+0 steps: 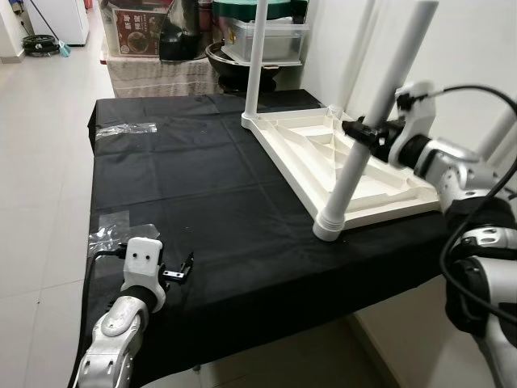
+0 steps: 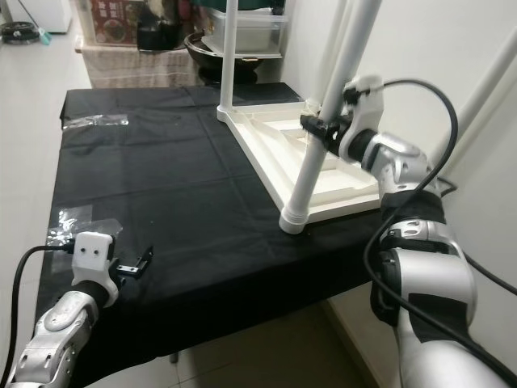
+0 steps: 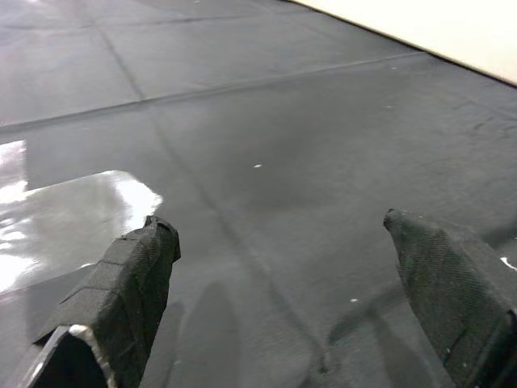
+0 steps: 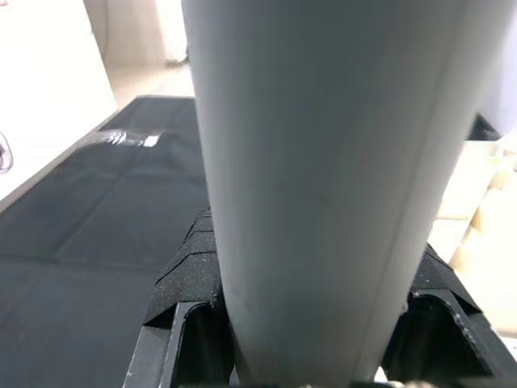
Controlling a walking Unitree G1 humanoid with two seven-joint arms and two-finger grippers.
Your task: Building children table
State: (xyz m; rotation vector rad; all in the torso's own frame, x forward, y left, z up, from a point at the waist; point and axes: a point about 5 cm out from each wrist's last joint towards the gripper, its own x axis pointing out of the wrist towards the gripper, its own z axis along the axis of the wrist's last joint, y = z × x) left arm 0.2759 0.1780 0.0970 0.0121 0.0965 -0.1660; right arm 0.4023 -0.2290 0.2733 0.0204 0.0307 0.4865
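Left eye view: a bench (image 1: 202,202) draped in black cloth carries an upturned white tabletop (image 1: 339,166) at its far right corner, underside up and ribs showing. A white leg (image 1: 367,133) stands in the near corner socket, its long axis rising steeply and leaning up and to the right, away from the bench. A second leg (image 1: 257,56) stands nearly upright at the far left corner. The right gripper (image 1: 362,132) reaches in from the right and is clamped around the near leg about midway up. The left gripper (image 1: 179,271) rests low over the cloth at the near left edge, its fingers spread and holding nothing. Strips of clear tape (image 1: 125,129) lie on the cloth at the far left.

Right eye view: the same layout, with the near leg's foot collar (image 2: 293,220) seated at the tabletop corner close to the bench edge, and a black cable (image 2: 420,89) looping over the right arm.

Left wrist view: two black fingers (image 3: 121,291) stand well apart above the dark cloth, beside a glossy patch of tape (image 3: 65,210).

Right wrist view: the pale round leg (image 4: 323,178) runs lengthwise between the fingers (image 4: 190,275), which press against both its sides.
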